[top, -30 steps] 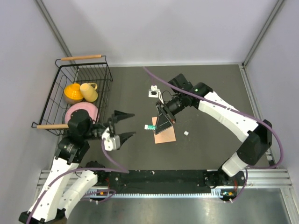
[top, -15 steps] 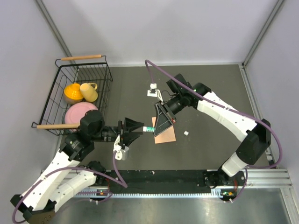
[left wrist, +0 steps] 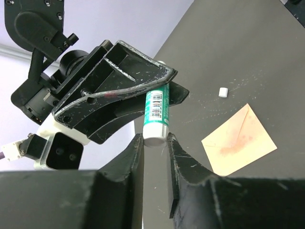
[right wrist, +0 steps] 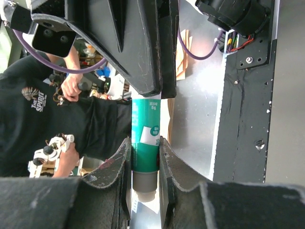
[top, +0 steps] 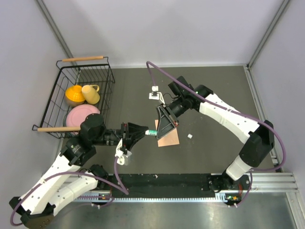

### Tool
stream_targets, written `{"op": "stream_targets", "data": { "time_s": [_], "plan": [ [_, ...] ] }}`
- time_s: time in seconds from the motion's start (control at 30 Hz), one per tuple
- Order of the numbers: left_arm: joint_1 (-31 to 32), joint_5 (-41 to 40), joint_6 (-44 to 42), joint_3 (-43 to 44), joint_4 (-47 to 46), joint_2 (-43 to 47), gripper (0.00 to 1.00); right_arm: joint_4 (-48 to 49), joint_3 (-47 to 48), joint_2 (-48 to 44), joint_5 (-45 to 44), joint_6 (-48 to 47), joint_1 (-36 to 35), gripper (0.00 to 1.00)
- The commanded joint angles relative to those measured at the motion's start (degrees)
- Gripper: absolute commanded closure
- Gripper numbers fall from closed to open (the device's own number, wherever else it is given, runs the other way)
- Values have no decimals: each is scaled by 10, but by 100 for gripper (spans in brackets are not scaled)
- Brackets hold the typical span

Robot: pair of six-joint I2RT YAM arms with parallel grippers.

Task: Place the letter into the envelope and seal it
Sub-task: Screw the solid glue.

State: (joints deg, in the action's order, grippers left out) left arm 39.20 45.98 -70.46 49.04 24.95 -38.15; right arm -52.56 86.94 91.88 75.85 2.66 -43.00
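Note:
A white-and-green glue stick (top: 151, 132) hangs in the air above the table, gripped from both ends. My right gripper (right wrist: 144, 152) is shut on its green body (right wrist: 145, 136), grey end toward the wrist. My left gripper (left wrist: 155, 140) has its fingertips pressed against the stick's white end (left wrist: 155, 137) from both sides. The peach envelope (top: 169, 139) lies flat on the dark table just under the right gripper (top: 159, 132), also seen as the envelope (left wrist: 240, 143) beyond the left fingertips. The letter is out of view.
A black wire basket (top: 61, 102) at the left holds yellow cups (top: 83, 94) and a pink plate (top: 83, 114). A small white bit (top: 189, 136) lies right of the envelope.
My left arm has reached right from near the basket to the glue stick, and its wide-open jaws have closed onto the stick's white end. The right gripper has kept its hold, almost still.

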Motion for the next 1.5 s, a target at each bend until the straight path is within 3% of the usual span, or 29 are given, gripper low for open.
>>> {"op": "stream_targets", "data": {
  "time_s": [0.0, 0.07, 0.17, 0.27, 0.37, 0.43, 0.47, 0.53, 0.57, 0.7, 0.83, 0.97, 1.0, 1.03, 1.13, 1.2, 1.23, 1.3, 1.33, 1.4, 1.43, 1.47],
  "plan": [
    [9, 13, -21, 27, -11, 1, 89, 14, 10, -2, 9, 2, -7, 100],
    [9, 19, -25, 39, 20, -3, 98, 13, 16, -4, -1, -5, -6, 100],
    [9, 32, 18, 47, 34, -7, 100, 10, 31, -13, -43, -21, -2, 100],
    [9, 34, 140, 77, 34, -31, 100, -5, 59, -20, -104, -70, 6, 100],
    [5, 31, 346, 111, 30, -76, 100, -18, 82, -35, -175, -120, 6, 100],
    [-12, 46, 437, 118, 12, -106, 100, -19, 89, -45, -216, -142, 6, 100],
    [-22, 67, 541, 113, -5, -113, 100, -19, 90, -54, -228, -169, 5, 100],
    [-66, 96, 650, 98, -87, -130, 100, -21, 93, -64, -263, -197, 2, 100],
    [-82, 117, 770, 80, -116, -142, 100, -21, 93, -74, -274, -224, -2, 100],
    [-155, 170, 1029, 53, -286, -191, 100, -23, 77, -102, -364, -312, -35, 100],
    [-159, 208, 1251, 15, -412, -242, 100, 2, 33, -144, -484, -419, -95, 100],
    [-164, 216, 1493, -50, -556, -280, 100, 126, -41, -197, -610, -475, -143, 100],
    [-169, 206, 1505, -60, -543, -279, 100, 151, -70, -206, -658, -483, -151, 100],
    [-171, 194, 1491, -59, -469, -278, 100, 173, -85, -225, -681, -490, -168, 100],
    [-185, 188, 1500, -77, -459, -280, 97, 242, -135, -254, -736, -518, -187, 100],
    [-199, 196, 1494, -79, -501, -279, 77, 228, -132, -254, -725, -503, -186, 100],
    [-206, 215, 1471, -73, -533, -274, 49, 215, -128, -252, -717, -478, -179, 100],
    [-238, 226, 1423, -62, -560, -258, 33, 168, -102, -241, -662, -436, -163, 100],
    [-253, 228, 1323, -45, -538, -230, 24, 150, -90, -234, -638, -380, -148, 100],
    [-290, 227, 1157, 3, -378, -199, 19, 84, -44, -202, -526, -330, -97, 100],
    [-294, 220, 954, 24, -299, -169, 18, 65, -29, -187, -492, -285, -83, 100],
    [-293, 227, 847, 41, -230, -154, 18, 42, -5, -163, -409, -269, -56, 100]
  ]
}}
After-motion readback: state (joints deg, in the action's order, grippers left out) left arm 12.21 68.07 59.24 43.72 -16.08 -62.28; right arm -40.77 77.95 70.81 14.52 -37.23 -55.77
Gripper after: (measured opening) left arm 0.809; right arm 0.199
